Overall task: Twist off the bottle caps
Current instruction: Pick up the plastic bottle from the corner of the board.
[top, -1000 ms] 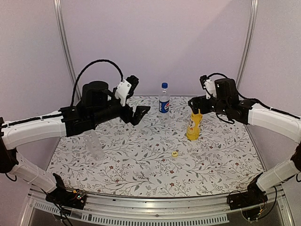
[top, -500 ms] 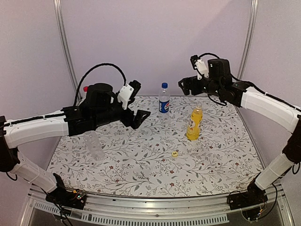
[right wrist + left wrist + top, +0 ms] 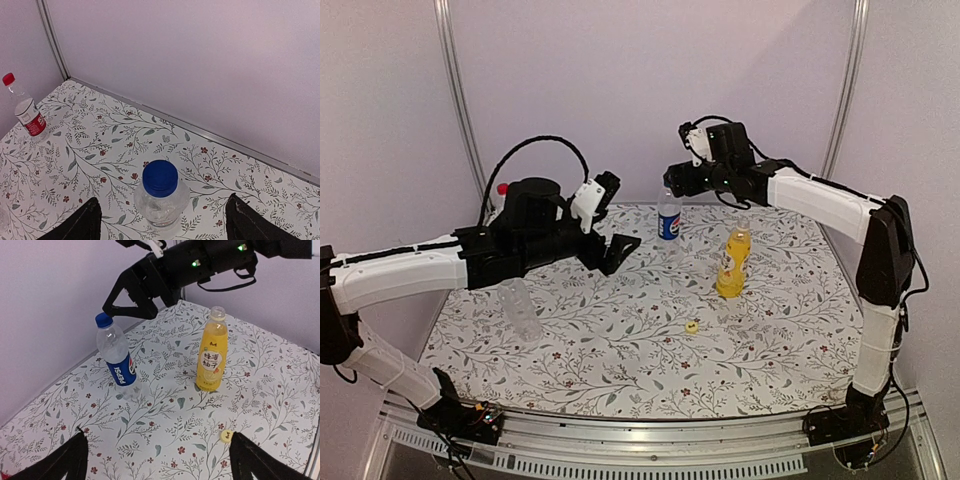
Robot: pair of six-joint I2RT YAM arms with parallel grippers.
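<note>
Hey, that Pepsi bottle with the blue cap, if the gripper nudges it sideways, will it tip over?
Probably tips easily: the clear plastic Pepsi bottle with the blue cap stands upright, tall on a narrow base. Its thin clear walls would likely flex under a squeeze. Being round, it would probably roll once down.

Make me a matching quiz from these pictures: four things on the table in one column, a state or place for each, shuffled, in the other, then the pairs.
1. clear plastic bottle with blue label
2. plastic bottle of yellow liquid
3. small yellow cap
4. clear plastic bottle with red-and-white label

A. lies loose on the flowered tablecloth
B. neck open, no cap
C. red cap on
D. blue cap on, below the open right hand

Pairs: 1-D, 2-B, 3-A, 4-C.
</note>
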